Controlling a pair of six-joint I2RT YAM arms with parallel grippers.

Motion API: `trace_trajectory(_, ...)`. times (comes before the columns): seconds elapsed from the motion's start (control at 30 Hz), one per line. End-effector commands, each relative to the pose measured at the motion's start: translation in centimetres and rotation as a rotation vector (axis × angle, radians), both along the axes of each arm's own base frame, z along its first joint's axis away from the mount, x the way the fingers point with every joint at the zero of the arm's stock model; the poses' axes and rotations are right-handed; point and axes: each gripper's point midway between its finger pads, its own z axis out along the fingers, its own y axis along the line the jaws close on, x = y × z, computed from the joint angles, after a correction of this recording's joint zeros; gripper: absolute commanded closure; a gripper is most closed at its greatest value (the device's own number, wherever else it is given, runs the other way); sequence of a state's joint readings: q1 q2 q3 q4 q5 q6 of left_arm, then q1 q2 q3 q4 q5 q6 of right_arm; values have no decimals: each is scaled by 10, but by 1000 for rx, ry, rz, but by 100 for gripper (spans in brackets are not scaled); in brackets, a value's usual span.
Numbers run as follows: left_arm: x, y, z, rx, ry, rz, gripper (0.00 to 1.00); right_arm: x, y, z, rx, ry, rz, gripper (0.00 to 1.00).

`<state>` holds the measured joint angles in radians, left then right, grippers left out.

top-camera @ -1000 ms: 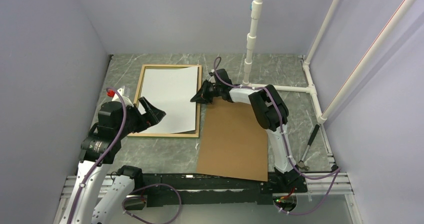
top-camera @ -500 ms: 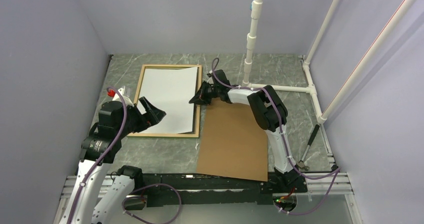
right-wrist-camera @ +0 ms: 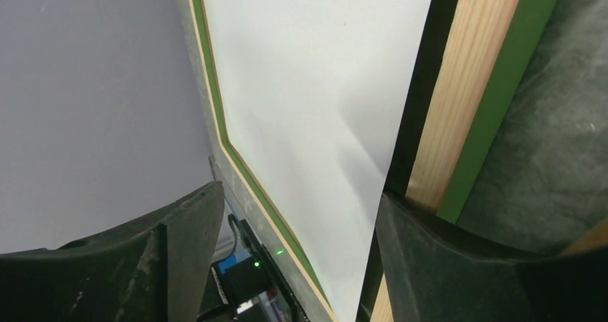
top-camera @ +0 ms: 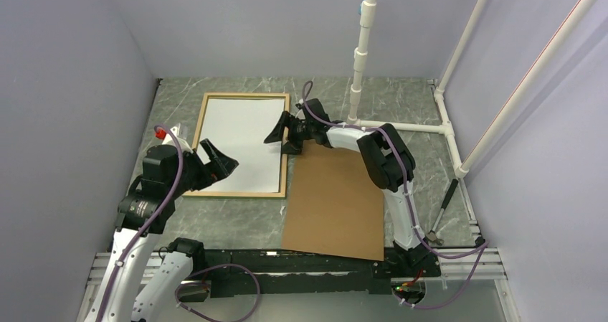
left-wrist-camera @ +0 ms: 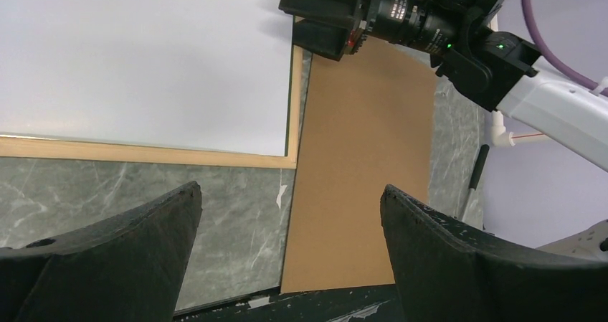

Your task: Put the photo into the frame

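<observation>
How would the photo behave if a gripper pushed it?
Probably floppy: the photo is a thin sheet, softly rippled near its edge in the right wrist view. Likely light and slippery, though the frame rails around it should stop it.

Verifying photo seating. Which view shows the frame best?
Top external: the frame shows nearly whole, all four rails. Left wrist shows only its near rail and one corner; right wrist, a close strip of one rail and others meeting at a far corner.
</observation>
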<state>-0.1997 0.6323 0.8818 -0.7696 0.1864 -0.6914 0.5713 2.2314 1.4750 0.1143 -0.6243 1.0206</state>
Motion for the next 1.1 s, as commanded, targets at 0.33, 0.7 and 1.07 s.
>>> trace_trajectory(0.33,8,-10,-11,-22,17,-43,2,-2,-49,48,-240,-202,-43,9)
trace_trajectory(0.7,20,-46,-42,-170,56,-181,0,-33,-125,45,-267,-165,-104,6)
trace_trajectory(1.07,29,-93,-81,-172,170,-288,1,-78,-269,16,-440,-88,-317,2)
